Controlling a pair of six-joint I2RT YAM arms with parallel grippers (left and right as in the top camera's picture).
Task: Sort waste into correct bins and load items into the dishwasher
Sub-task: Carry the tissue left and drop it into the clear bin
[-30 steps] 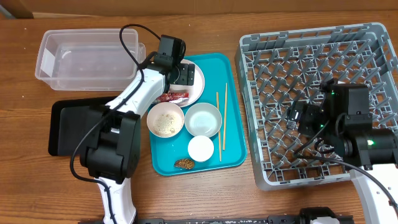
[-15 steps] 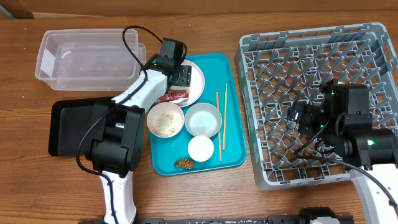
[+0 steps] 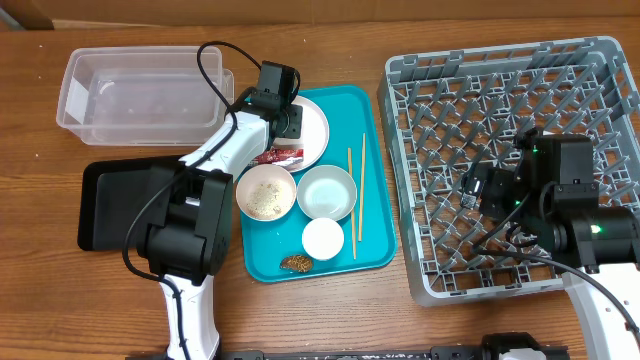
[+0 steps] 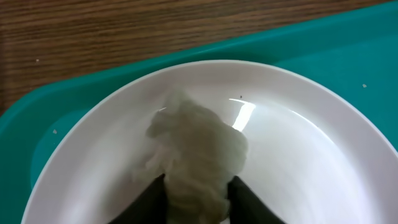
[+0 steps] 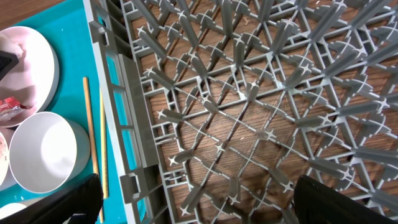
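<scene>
A crumpled white tissue (image 4: 199, 149) lies on the white round plate (image 4: 298, 143) at the back of the teal tray. My left gripper (image 4: 198, 202) is closing on the tissue, one dark finger pressed against each side. From overhead the left gripper (image 3: 290, 122) hangs over the plate (image 3: 315, 140), with the red-and-white wrapper (image 3: 277, 156) just in front. My right gripper (image 5: 199, 199) stands wide open above the grey dish rack (image 3: 500, 100), holding nothing. The clear tub (image 3: 140, 95) and black tray (image 3: 105, 205) sit to the left.
The teal tray (image 3: 375, 150) also carries a bowl with rice scraps (image 3: 266, 192), a pale bowl (image 3: 327, 192), a small cup (image 3: 323, 238), a brown lump (image 3: 295, 263) and two chopsticks (image 3: 356, 200). The rack's near wall (image 5: 118, 93) stands between tray and right gripper.
The left jaws have closed in on the tissue, after the left gripper shifted slightly right over the plate. The right arm has not moved.
</scene>
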